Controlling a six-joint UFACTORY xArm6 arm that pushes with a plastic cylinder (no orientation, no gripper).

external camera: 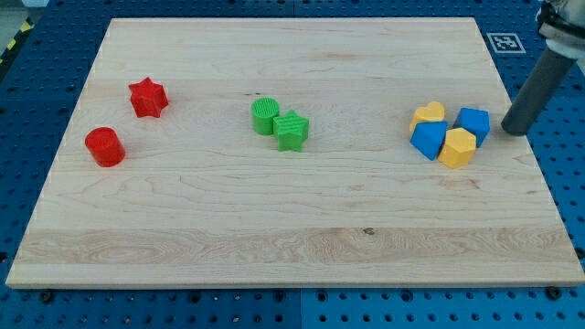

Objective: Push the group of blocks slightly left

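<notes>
A tight group of blocks sits at the view's right: a yellow heart (428,113), a blue block (473,123), a blue cube (429,140) and a yellow hexagon-like block (458,147), all touching. My tip (514,131) is on the board just right of the upper blue block, a short gap away from it. The dark rod slants up to the view's upper right.
A green cylinder (265,115) and a green star (292,131) touch near the board's middle. A red star (147,97) and a red cylinder (104,146) lie at the view's left. The wooden board (292,228) rests on a blue pegboard table.
</notes>
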